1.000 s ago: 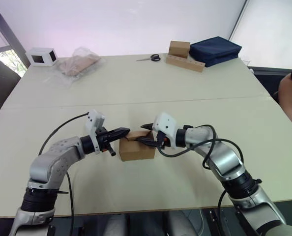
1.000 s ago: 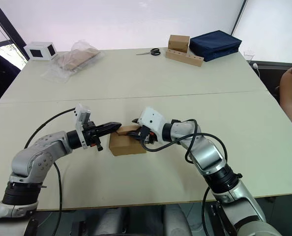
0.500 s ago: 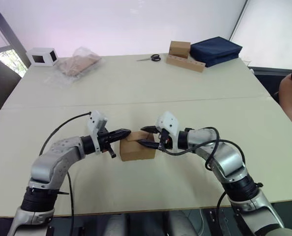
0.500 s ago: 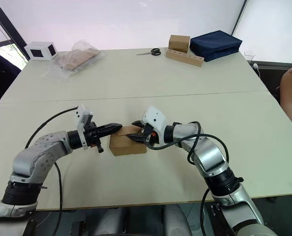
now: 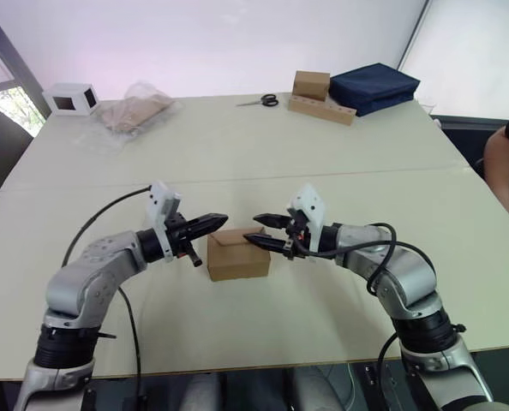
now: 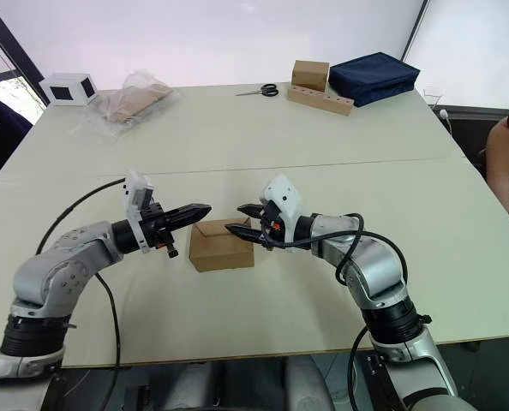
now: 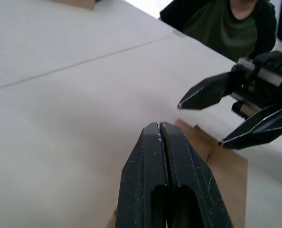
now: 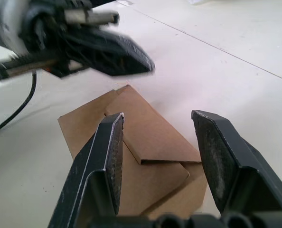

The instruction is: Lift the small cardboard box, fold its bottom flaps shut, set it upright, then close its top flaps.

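- Your small cardboard box [image 5: 237, 254] sits on the table [image 5: 237, 154] between the two grippers, its top flaps folded down flat and overlapping; you cannot see what, if anything, is inside it.
- Your left gripper [image 5: 221, 220] hovers just above the box's left top edge with its jaws pressed together, holding nothing. From the left wrist view, the tips show against the bare table, just past the box's edge.
- Your right gripper [image 6: 240, 219] points at the box from the right, jaws spread apart and empty, the lower fingertip just at the box's top right edge.
- At the table's far side you have a white box with a black window [image 5: 70, 98], a clear plastic bag [image 5: 136, 109] holding something brown, scissors [image 5: 260, 101], another brown box [image 5: 312, 86] on a long cardboard strip, and a dark blue bag [image 5: 374, 86].
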Available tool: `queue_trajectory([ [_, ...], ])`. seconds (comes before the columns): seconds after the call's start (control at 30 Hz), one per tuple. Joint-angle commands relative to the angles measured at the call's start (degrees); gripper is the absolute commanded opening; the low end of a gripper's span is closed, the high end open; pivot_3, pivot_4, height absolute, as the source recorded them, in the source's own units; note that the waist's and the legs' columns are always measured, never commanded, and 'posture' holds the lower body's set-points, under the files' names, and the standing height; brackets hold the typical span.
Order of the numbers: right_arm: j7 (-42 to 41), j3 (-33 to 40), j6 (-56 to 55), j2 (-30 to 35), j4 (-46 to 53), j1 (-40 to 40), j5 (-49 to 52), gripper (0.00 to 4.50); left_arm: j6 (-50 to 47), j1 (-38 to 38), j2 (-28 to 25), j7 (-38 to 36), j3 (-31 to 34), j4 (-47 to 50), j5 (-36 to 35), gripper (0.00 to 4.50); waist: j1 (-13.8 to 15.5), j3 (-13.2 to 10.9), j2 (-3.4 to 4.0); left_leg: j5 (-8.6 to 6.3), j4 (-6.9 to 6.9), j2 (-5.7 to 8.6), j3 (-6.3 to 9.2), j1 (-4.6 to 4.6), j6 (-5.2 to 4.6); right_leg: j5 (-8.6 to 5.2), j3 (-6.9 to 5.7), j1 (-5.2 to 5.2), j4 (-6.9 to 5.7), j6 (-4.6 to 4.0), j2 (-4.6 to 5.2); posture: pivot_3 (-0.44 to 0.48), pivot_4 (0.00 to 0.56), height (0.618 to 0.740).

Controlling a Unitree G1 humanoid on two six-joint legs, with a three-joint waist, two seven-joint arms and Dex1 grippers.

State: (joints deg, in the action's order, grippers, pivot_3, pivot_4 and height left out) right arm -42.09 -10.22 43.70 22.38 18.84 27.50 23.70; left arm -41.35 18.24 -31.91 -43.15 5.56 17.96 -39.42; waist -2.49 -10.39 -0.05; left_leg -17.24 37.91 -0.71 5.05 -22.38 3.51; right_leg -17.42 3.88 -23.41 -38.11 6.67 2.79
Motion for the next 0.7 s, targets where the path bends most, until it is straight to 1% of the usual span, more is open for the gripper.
queue_trajectory([
  [0.03, 1.2, 0.6, 2.1, -0.1, 4.6, 0.6, 1.9, 2.32, -0.2, -2.8, -2.6, 0.9, 0.4, 5.7, 1.0, 0.0, 0.0, 0.0, 0.0, 0.0, 0.0, 0.0, 0.0, 0.0, 0.0, 0.0, 0.0, 0.0, 0.0, 0.0, 0.0, 0.0, 0.15, 0.74],
  [0.1, 1.9, -0.4, 3.6, 0.1, 5.7, 0.3, 1.9, 2.32, -0.1, -4.5, -3.7, 1.2, -0.7, 7.5, 2.2, 0.0, 0.0, 0.0, 0.0, 0.0, -0.01, 0.0, 0.01, 0.0, 0.0, 0.0, 0.0, 0.0, 0.0, 0.0, 0.0, 0.0, 0.15, 0.74],
  [0.17, 2.4, -1.4, 4.7, 0.0, 6.7, 0.1, 2.0, 2.32, -0.2, -5.4, -3.2, 2.4, -0.9, 7.8, 2.4, 0.0, 0.1, 0.0, 0.01, 0.0, -0.01, 0.0, 0.0, 0.0, 0.0, 0.0, 0.0, 0.0, 0.0, 0.0, 0.0, 0.0, 0.15, 0.74],
  [0.3, 3.3, -4.0, 5.8, 0.1, 6.9, -0.1, 1.0, 2.32, 0.4, -6.0, -2.5, 3.7, -2.3, 7.3, 4.1, 0.0, 0.3, 0.0, 0.01, 0.0, 0.0, 0.01, 0.0, 0.0, 0.0, 0.0, -0.01, 0.02, 0.01, 0.0, 0.01, 0.0, 0.15, 0.74],
  [0.4, 3.3, -6.1, 6.7, 0.7, 6.3, -0.3, 0.5, 2.32, -0.2, -6.1, -3.1, 4.0, -4.4, 7.2, 5.7, 0.0, 0.2, 0.0, 0.01, 0.0, 0.0, 0.01, 0.0, 0.0, 0.0, 0.0, -0.01, 0.01, 0.01, 0.0, 0.0, 0.0, 0.15, 0.74],
  [0.53, 3.4, -7.3, 8.1, 1.4, 5.4, -0.2, 0.1, 2.32, -0.6, -6.3, -4.4, 3.4, -6.6, 7.5, 7.4, 0.0, 0.2, 0.0, 0.0, 0.0, 0.0, 0.01, 0.0, 0.01, 0.0, 0.0, -0.01, 0.02, 0.01, 0.0, 0.0, 0.0, 0.15, 0.74],
  [0.7, 3.8, -7.5, 8.8, 1.7, 4.6, 0.2, -0.4, 2.32, -0.1, -6.3, -5.2, 3.2, -7.9, 7.2, 9.3, 0.0, 0.2, 0.0, 0.0, -0.01, 0.0, 0.01, 0.0, 0.03, -0.01, 0.0, -0.01, 0.05, 0.01, 0.0, 0.0, 0.0, 0.15, 0.74],
])
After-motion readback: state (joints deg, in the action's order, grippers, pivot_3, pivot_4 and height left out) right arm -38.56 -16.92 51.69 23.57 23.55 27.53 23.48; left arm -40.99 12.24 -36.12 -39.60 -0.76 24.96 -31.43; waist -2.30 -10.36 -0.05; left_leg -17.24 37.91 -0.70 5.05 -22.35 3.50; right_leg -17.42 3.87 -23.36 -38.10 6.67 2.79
